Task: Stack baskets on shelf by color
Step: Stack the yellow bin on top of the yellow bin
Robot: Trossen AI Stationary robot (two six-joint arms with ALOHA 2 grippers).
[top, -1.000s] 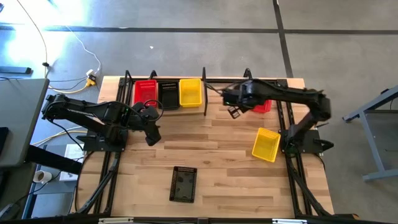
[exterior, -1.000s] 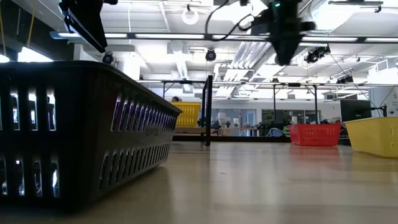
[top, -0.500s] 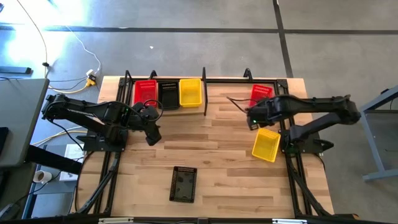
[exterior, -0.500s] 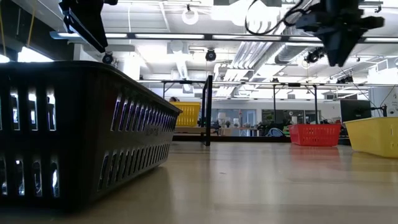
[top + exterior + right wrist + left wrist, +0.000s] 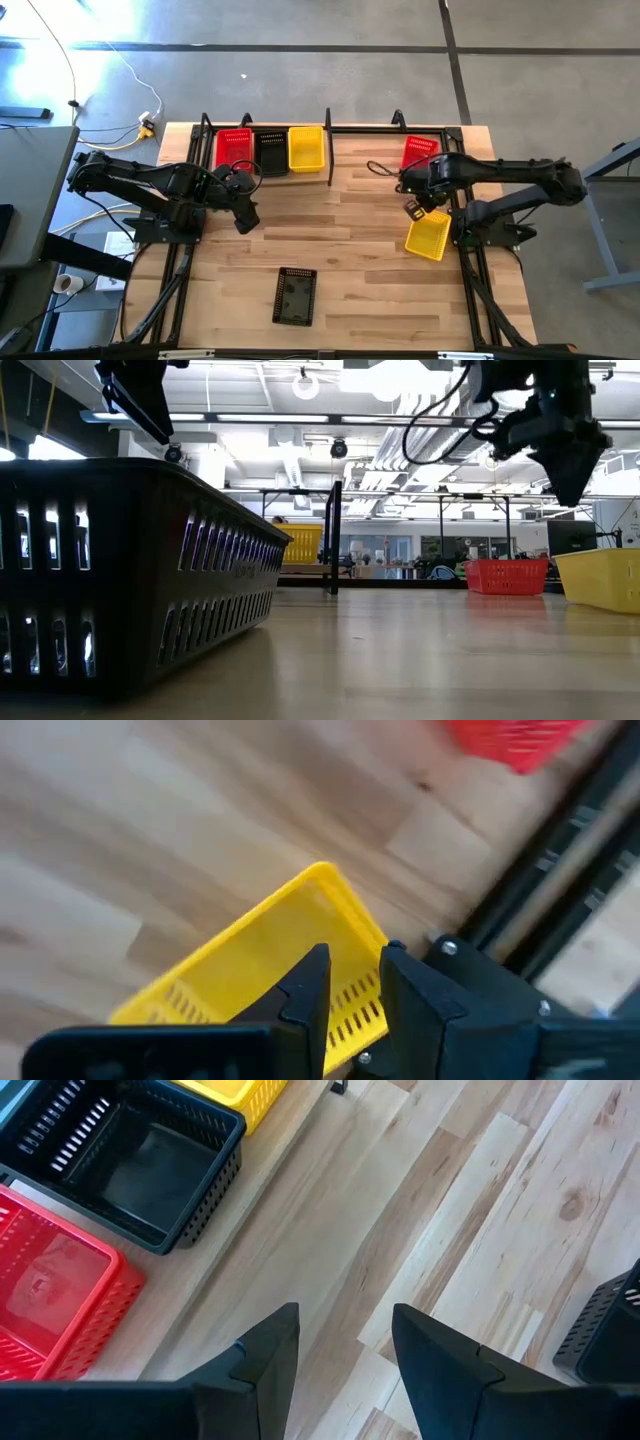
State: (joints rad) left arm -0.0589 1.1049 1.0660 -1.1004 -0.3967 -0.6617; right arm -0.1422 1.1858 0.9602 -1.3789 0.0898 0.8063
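Note:
Three baskets stand side by side on the shelf [image 5: 350, 130] at the far left: red [image 5: 234, 150], black [image 5: 271, 152] and yellow [image 5: 306, 148]. Another red basket [image 5: 420, 154] sits at the far right. A yellow basket [image 5: 428, 233] rests on the table at the right, and a black basket [image 5: 295, 296] near the front edge. My right gripper [image 5: 355, 985] hangs open, pointing down, just above the far end of that yellow basket [image 5: 270, 960], clear of it. My left gripper [image 5: 345, 1355] waits open and empty in front of the shelf's baskets.
The black basket [image 5: 130, 570] fills the low view's left foreground. The shelf's black upright posts [image 5: 328, 140] stand at the far edge, and black frame tubing [image 5: 540, 910] runs along the table's right side beside the yellow basket. Bare wood lies in the middle [image 5: 340, 215].
My right gripper has drawn back from the far edge near the red basket, going toward the right and near edges and sinking, and now hangs over the yellow basket's far end. Its fingers have tipped toward straight down. The baskets have stayed where they were.

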